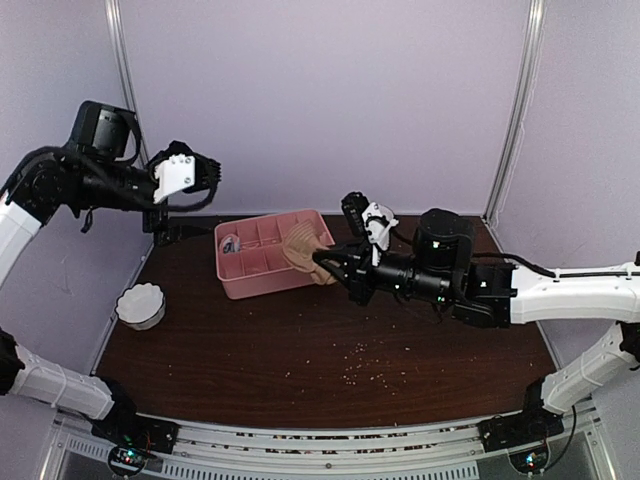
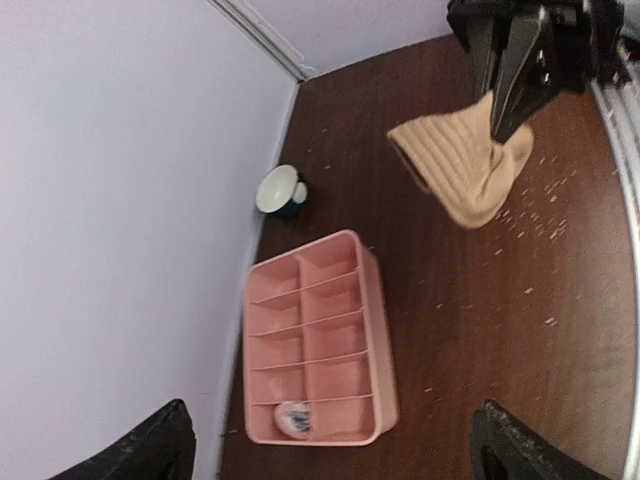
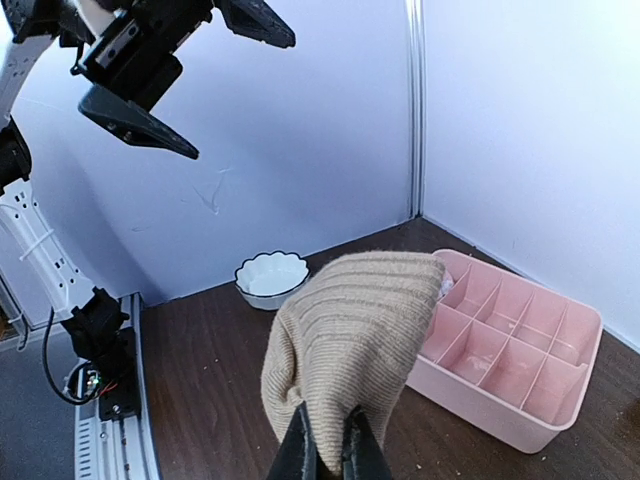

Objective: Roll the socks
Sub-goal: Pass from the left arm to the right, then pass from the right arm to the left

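Tan sock point(image 3: 350, 340) held in the air by the right gripper point(image 3: 328, 442), just beside the pink tray point(image 3: 500, 412).

The sock is bunched double, its lower edge pinched between the right fingers point(image 3: 300, 455). In the right wrist view its long axis rises from bottom centre toward the upper right, with the ribbed end leading toward the tray. In the top view it sits at frame centre, off the bench point(image 1: 250, 350), overlapping the tray's right end. A small pale and teal bundle point(image 2: 292, 418) lies in a corner compartment; what it is cannot be told. A white scalloped bowl point(image 1: 140, 305) stands at the left, well apart from the tray. Crumbs point(image 1: 362, 366) dot the bench at lower centre. The left gripper point(image 1: 207, 180) hangs in the upper left, fingers spread wide.
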You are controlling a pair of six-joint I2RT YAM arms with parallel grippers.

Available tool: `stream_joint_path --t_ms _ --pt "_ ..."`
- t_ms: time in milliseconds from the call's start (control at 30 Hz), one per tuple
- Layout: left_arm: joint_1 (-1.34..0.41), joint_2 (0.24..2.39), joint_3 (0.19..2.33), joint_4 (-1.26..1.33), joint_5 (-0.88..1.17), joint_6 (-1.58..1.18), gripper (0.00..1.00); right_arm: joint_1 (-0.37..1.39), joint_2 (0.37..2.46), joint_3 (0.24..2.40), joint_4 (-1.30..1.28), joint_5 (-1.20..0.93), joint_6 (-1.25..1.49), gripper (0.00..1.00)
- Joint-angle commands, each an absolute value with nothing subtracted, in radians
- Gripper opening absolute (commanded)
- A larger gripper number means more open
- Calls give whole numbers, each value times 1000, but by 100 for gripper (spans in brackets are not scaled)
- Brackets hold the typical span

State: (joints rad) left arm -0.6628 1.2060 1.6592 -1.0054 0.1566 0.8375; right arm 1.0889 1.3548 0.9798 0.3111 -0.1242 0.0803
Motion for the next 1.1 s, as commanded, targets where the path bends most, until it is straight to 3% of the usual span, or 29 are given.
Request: stream_joint_path --t_ms 0,200,500,833,1000,1067 --pt "-580 1372 1877 -1298 646 400 98 1109 1366 988 546 -93 -11 0" --pt "-556 1428 1876 -1224 912 235 98 1160 1442 1097 569 -167 -10 0" --pt "-557 1374 1732 -994 1057 68 98 1173 1509 1179 590 -285 49 0" --pt "-558 1362 1706 -958 1198 107 97 1170 1569 1208 662 -427 161 0" --pt "-558 1355 1708 -1033 1170 204 79 1166 1559 1193 658 -411 166 0" --pt "-558 1360 1725 -1112 1135 277 76 1166 1556 1190 646 -405 162 0"
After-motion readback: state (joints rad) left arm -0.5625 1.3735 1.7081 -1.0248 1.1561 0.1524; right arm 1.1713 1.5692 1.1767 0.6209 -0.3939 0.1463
